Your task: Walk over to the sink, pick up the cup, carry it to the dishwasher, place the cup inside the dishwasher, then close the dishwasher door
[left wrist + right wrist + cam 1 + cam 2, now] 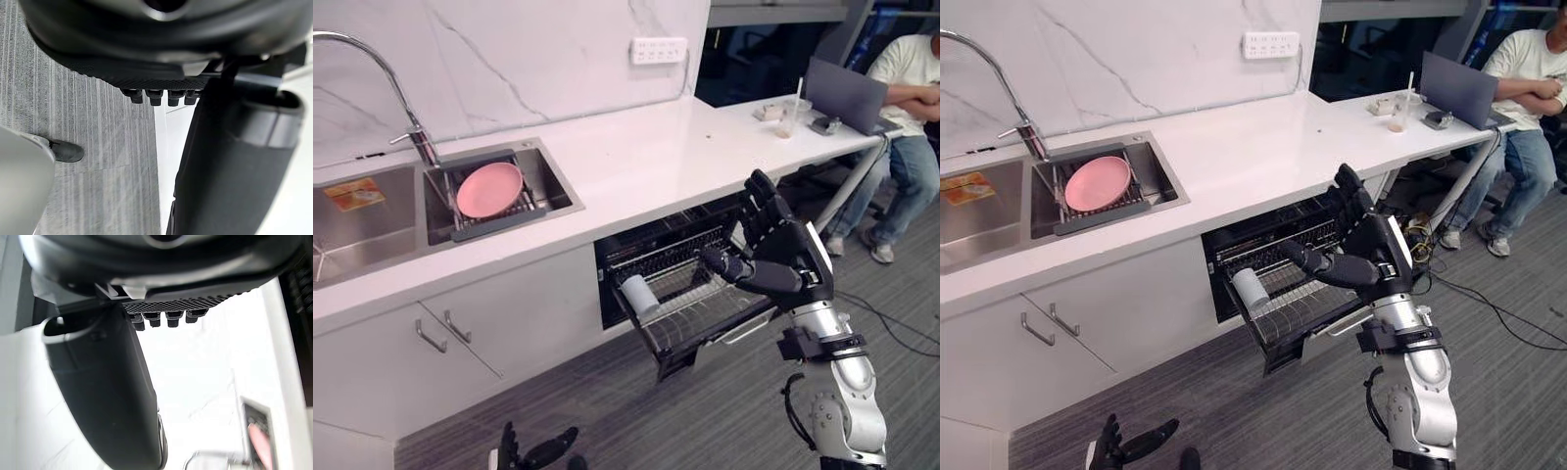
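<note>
cup (639,294) in open dishwasher rack (700,305)

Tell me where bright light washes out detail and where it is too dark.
Right wrist view: glare bleaches the countertop to plain white. Left eye view: the dishwasher is dark inside behind its rack, while the cup in the rack is clearly lit.
</note>
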Robot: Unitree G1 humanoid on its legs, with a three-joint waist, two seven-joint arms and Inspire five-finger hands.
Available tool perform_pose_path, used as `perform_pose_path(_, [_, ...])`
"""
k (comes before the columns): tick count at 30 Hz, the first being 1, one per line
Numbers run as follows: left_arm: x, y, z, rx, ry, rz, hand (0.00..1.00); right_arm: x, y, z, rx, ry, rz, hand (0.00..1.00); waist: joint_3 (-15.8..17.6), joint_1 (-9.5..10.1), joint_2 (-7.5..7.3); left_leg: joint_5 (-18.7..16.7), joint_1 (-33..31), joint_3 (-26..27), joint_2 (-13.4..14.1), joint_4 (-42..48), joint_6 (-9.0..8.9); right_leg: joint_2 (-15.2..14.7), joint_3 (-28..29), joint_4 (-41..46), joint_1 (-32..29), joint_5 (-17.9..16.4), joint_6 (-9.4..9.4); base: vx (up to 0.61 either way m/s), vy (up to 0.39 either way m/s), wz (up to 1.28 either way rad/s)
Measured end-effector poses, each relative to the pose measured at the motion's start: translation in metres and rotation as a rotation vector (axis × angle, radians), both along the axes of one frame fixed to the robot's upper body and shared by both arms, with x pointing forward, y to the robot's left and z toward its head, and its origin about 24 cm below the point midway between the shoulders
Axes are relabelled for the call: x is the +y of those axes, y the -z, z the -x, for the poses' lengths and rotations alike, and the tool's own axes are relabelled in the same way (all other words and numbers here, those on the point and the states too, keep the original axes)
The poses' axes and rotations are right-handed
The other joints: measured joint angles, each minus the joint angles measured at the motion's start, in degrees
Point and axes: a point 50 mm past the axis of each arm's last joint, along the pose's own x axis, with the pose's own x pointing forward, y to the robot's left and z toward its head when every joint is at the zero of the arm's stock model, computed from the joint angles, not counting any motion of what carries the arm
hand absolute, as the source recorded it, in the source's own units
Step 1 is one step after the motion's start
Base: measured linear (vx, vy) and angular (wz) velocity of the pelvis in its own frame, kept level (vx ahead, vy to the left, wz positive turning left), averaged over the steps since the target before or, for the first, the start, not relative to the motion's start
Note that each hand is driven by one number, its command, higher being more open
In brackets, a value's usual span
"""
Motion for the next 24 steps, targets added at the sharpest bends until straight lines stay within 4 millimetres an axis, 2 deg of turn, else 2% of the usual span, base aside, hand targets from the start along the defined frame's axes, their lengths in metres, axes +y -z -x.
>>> perform_pose_path(2, [0.0,-0.002,-0.002,-0.015,0.027,-0.016,1.0,0.0,-0.002,-0.001,-0.008,-0.008,0.007,1.0,-0.1,0.56,0.13,-1.2,-1.1,-1.2,-0.8,2.1,1.55,-0.9,-1.8,2.1,0.3,-1.5,0.3,-0.05,0.007,0.52])
perform_pose_path(3, [0.0,-0.002,-0.003,-0.021,0.048,-0.021,1.0,-0.001,-0.005,-0.002,-0.014,-0.01,0.024,1.0,-0.2,0.81,0.32,-2.4,-1.8,0.9,-0.9,3.3,3.61,-1.5,-3.4,2.3,0.8,-2.0,0.51,-0.05,0.008,0.57])
perform_pose_path(5, [0.0,-0.002,-0.003,-0.018,0.074,-0.022,1.0,-0.008,-0.01,-0.001,-0.033,-0.009,0.055,1.0,-0.2,0.14,-0.04,-4.7,-1.5,8.9,-0.4,4.0,6.85,-3.1,-7.1,-0.2,3.0,-1.4,0.79,-0.01,0.041,0.97])
perform_pose_path(6, [-0.001,-0.001,-0.002,-0.015,0.075,-0.015,1.0,-0.014,-0.013,0.0,-0.051,0.007,0.058,1.0,-0.3,-0.11,0.05,-4.9,-2.6,13.7,0.4,7.6,7.31,-4.2,-9.1,-0.3,3.7,-1.2,0.97,0.06,0.104,0.93])
perform_pose_path(7, [-0.002,0.0,-0.001,-0.01,0.078,-0.011,1.0,-0.017,-0.014,0.0,-0.056,0.016,0.063,1.0,-0.7,-0.04,0.82,-4.7,-2.7,15.4,0.8,9.1,7.17,-4.1,-9.7,0.0,3.9,-1.5,1.59,0.08,0.107,0.7])
perform_pose_path(8, [-0.003,0.001,0.003,0.004,0.083,-0.005,1.0,-0.02,-0.014,0.0,-0.059,0.032,0.059,1.0,-1.3,-0.02,1.28,-4.0,-2.0,15.0,-0.1,7.4,4.41,-4.7,-10.5,0.7,4.2,-1.9,2.31,0.11,0.09,0.38])
perform_pose_path(9, [-0.001,0.002,0.006,0.018,0.1,-0.011,1.0,-0.02,-0.013,0.0,-0.059,0.032,0.057,1.0,-1.4,0.07,1.12,-3.2,-0.6,14.9,-1.6,4.0,4.29,-5.9,-10.7,1.4,4.2,-2.5,3.39,0.09,0.071,0.28])
perform_pose_path(10, [0.0,0.003,0.009,0.031,0.112,-0.012,1.0,-0.02,-0.013,0.0,-0.058,0.031,0.056,1.0,-1.4,0.05,1.06,-2.6,0.2,14.8,-2.5,2.2,4.29,-6.6,-10.7,2.4,4.0,-2.5,3.46,0.16,0.135,0.14])
perform_pose_path(11, [0.001,0.006,0.016,0.071,0.139,-0.014,1.0,-0.019,-0.012,0.0,-0.055,0.031,0.051,1.0,-1.4,-0.05,0.78,-1.8,1.7,14.6,-4.1,-1.2,4.48,-8.6,-10.6,5.2,3.3,-3.4,4.81,0.15,0.116,0.16])
perform_pose_path(12, [0.003,0.007,0.018,0.089,0.145,-0.009,1.0,-0.019,-0.011,0.0,-0.052,0.036,0.043,1.0,-1.3,-0.39,0.49,-1.9,1.8,14.0,-4.6,-1.3,4.66,-9.7,-10.6,7.0,3.1,-3.9,5.11,0.18,0.12,0.35])
perform_pose_path(13, [0.004,0.011,0.023,0.133,0.151,0.009,1.0,-0.021,-0.007,0.001,-0.035,0.052,0.032,1.0,-1.4,-1.16,0.53,-2.3,1.9,13.0,-5.2,-1.3,5.1,-11.7,-9.0,13.0,1.1,-4.0,5.08,0.15,0.1,0.47])
perform_pose_path(14, [0.007,0.013,0.028,0.161,0.164,0.014,1.0,-0.022,-0.002,0.0,-0.014,0.069,0.01,1.0,-1.2,-1.62,0.15,-2.6,2.0,12.0,-5.3,-1.1,5.32,-13.7,-4.4,22.5,-3.1,-3.2,3.69,0.16,0.099,0.46])
perform_pose_path(15, [0.01,0.013,0.03,0.171,0.178,0.008,1.0,-0.022,0.001,0.0,-0.004,0.076,-0.004,1.0,-0.9,-1.76,-0.32,-2.8,2.4,11.4,-5.2,-1.0,5.45,-14.3,-1.2,27.4,-5.6,-2.1,2.02,0.17,0.083,0.52])
perform_pose_path(16, [0.015,0.013,0.032,0.189,0.196,-0.003,1.0,-0.021,0.01,0.002,0.023,0.09,-0.034,1.0,-0.1,-2.39,-0.68,-3.0,3.5,9.5,-4.3,-0.9,5.7,-13.1,4.7,33.0,-8.8,-3.8,0.65,0.16,0.001,0.72])
perform_pose_path(17, [0.018,0.013,0.035,0.206,0.195,0.003,1.0,-0.02,0.017,0.006,0.046,0.096,-0.052,1.0,0.3,-2.71,-0.98,-3.0,3.8,7.6,-3.1,-0.8,5.45,-10.7,6.4,30.8,-10.0,-6.8,0.68,0.15,-0.03,0.77])
perform_pose_path(18, [0.02,0.014,0.036,0.209,0.188,0.01,1.0,-0.018,0.018,0.006,0.048,0.092,-0.058,1.0,0.4,-2.76,-1.39,-3.0,4.0,7.2,-2.6,-0.8,5.11,-9.6,6.7,28.1,-10.3,-7.0,0.73,0.13,-0.064,0.57])
perform_pose_path(19, [0.024,0.013,0.038,0.218,0.186,0.012,1.0,-0.013,0.018,0.005,0.039,0.074,-0.065,1.0,0.3,-2.57,-2.53,-3.0,4.2,7.0,-2.2,-0.8,4.07,-7.9,7.9,21.6,-11.0,-6.4,0.73,0.13,-0.1,0.25])
perform_pose_path(20, [0.027,0.014,0.041,0.231,0.18,0.018,1.0,-0.007,0.016,0.005,0.02,0.053,-0.064,1.0,-0.2,-2.29,-3.51,-3.3,4.6,6.8,-2.4,-0.8,3.54,-6.6,9.6,15.3,-11.6,-3.1,-0.19,0.14,-0.128,0.19])
perform_pose_path(21, [0.029,0.013,0.042,0.236,0.181,0.017,1.0,-0.005,0.014,0.005,0.009,0.046,-0.065,1.0,-0.5,-2.29,-4.06,-3.4,4.9,6.5,-2.8,-0.7,3.2,-5.9,10.8,12.6,-11.5,0.4,-0.52,0.14,-0.189,0.22])
perform_pose_path(22, [0.03,0.013,0.043,0.24,0.183,0.016,1.0,-0.003,0.009,0.006,-0.019,0.043,-0.062,1.0,-0.8,-2.04,-5.11,-4.3,5.8,6.0,-3.5,-0.9,2.14,-5.8,12.6,10.3,-10.0,2.4,1.24,0.17,-0.253,0.13])
perform_pose_path(23, [0.029,0.013,0.042,0.233,0.168,0.021,1.0,-0.004,0.004,0.007,-0.045,0.052,-0.061,1.0,-1.0,-1.39,-4.39,-5.1,6.3,6.2,-3.0,-1.2,1.84,-4.9,12.8,6.5,-7.9,1.6,1.99,0.13,-0.213,0.05])
perform_pose_path(24, [0.026,0.014,0.042,0.229,0.155,0.031,1.0,-0.004,0.002,0.007,-0.056,0.052,-0.065,1.0,-0.9,-1.45,-3.75,-5.2,6.4,6.2,-2.4,-1.2,1.57,-4.2,12.4,5.1,-7.1,2.0,1.8,0.12,-0.159,-0.03])
